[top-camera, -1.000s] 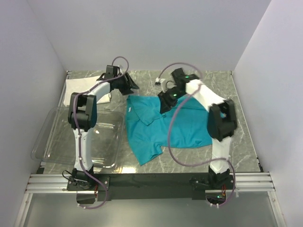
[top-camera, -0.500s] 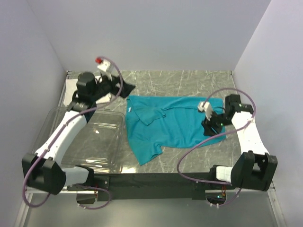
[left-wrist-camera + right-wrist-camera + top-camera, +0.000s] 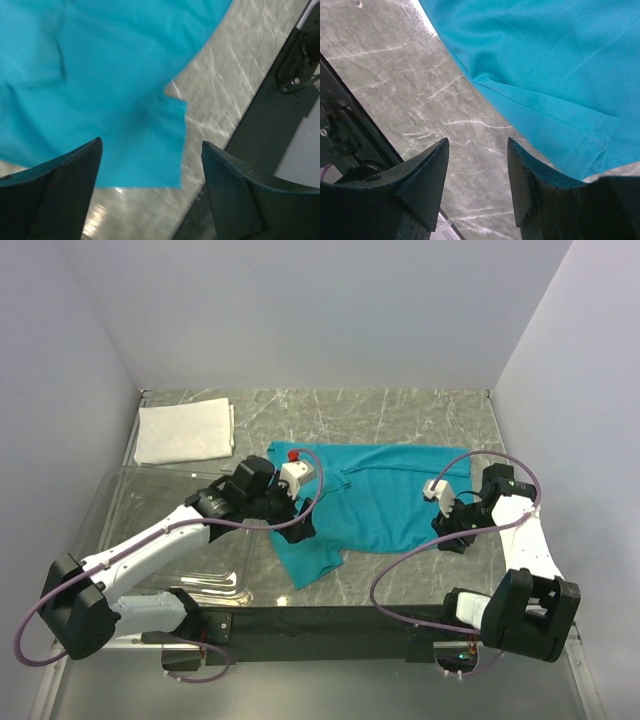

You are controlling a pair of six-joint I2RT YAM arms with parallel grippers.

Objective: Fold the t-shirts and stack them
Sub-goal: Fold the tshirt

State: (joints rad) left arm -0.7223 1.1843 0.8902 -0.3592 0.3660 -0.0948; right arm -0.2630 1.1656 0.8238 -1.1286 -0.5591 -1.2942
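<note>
We find the marble table [image 3: 400,410] bearing a clear plastic bin [image 3: 120,510] on its left side. The teal t-shirt [image 3: 390,495] lies spread at the centre. The white t-shirt [image 3: 185,430] sits folded in the far left corner. The left gripper [image 3: 150,150] hangs over the teal shirt's near sleeve, jaws spread wide and empty. The right gripper [image 3: 477,145] stands over the shirt's right hem, jaws apart, holding nothing.

Plain pale walls [image 3: 300,310] enclose a grey marbled table [image 3: 400,405] on three sides. A black rail [image 3: 330,620] runs along its near edge, under even light.
</note>
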